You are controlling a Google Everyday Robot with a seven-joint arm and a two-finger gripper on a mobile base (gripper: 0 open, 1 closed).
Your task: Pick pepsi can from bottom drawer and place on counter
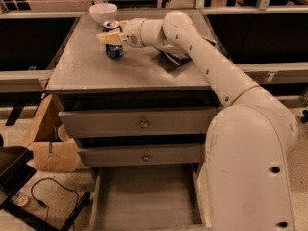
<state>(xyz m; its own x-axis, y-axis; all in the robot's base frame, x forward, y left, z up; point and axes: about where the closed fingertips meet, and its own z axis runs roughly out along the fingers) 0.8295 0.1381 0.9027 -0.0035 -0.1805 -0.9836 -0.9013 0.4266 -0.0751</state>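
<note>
The pepsi can stands upright on the counter near its back left part. My gripper reaches in from the right and is opening at the can's upper half, with one beige finger across its front. The can's base looks to be down on the counter. The bottom drawer is pulled out below, and its grey floor is bare. My white arm runs from the lower right up over the counter's right side.
A white bowl sits just behind the can at the counter's back edge. A dark crinkled chip bag lies under my arm. Two knobbed drawers are closed. A cardboard box and a cable lie on the floor at left.
</note>
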